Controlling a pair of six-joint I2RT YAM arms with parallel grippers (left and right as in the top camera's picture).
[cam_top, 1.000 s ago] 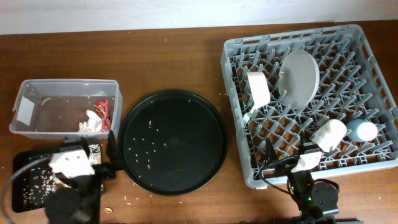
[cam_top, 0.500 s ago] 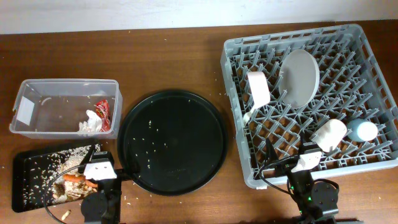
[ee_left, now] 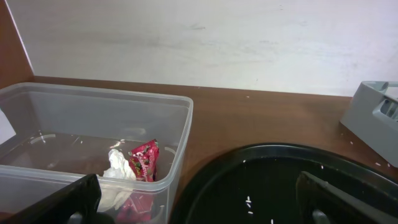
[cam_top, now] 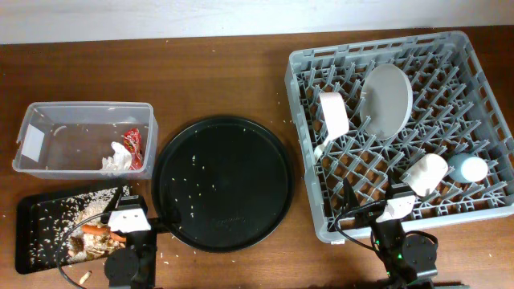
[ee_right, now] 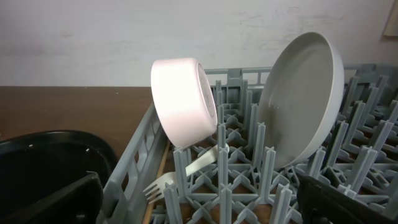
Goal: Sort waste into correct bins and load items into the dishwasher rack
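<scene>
The red shiny wrapper [ee_left: 144, 160] is sitting crumpled inside the clear tub [ee_left: 180, 134], up against its near right corner. The white tissue [ee_left: 118, 171] is bunching up right beside it, touching. From overhead, the tub's white label [cam_top: 32, 144] is showing on its left end.

Just in front of the tub, the flat black tray [cam_top: 24, 210] is carrying a scatter of brownish rice scraps [cam_top: 88, 205]. The orange carrot stick [cam_top: 95, 229] is lying near its right end. A few stray grains are dotting the round black tray [cam_top: 222, 136] in the middle of the bench [cam_top: 225, 72].

Over on the right, the grey rack [cam_top: 301, 60] is holding the dishes. The white plate [ee_right: 305, 99] is standing on edge between the pegs, and the white bowl [ee_right: 183, 102] is tipping on its side just left of it, with a white fork [ee_right: 186, 171] lying beneath. Nearer my side, the white cup [cam_top: 426, 172] and the light-blue cup [cam_top: 468, 168] are lying side by side.

I'm holding my left tool [ee_left: 199, 186] with its fingers [ee_left: 68, 202] spread wide, gripping nothing. It is hovering between the flat tray and the round tray, with the wrapper ahead and to the left. My right tool [ee_right: 199, 186] is gaping too and empty, hovering at the rack's near edge, with the bowl and plate ahead of it.
</scene>
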